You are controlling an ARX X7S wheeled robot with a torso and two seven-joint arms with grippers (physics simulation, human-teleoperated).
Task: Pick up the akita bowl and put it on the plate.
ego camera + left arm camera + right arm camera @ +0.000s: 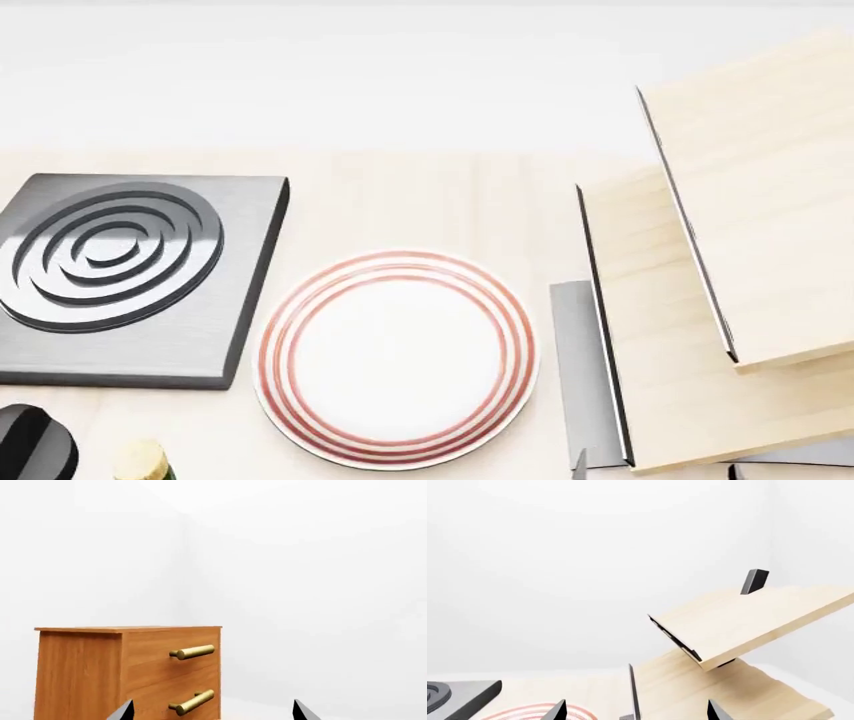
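both arms level: left claw [212,711] tips spread apart, wooden drawer cabinet [127,672] ahead; right claw [635,711] tips spread too, plate [537,712] just below-ahead on pale tabletop [441,205]. bowl unseen.

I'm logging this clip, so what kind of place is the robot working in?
Probably a simulated kitchen countertop: a square stove burner sits beside a red-ringed plate on pale wood, with a wooden drawer cabinet nearby and bare white walls.
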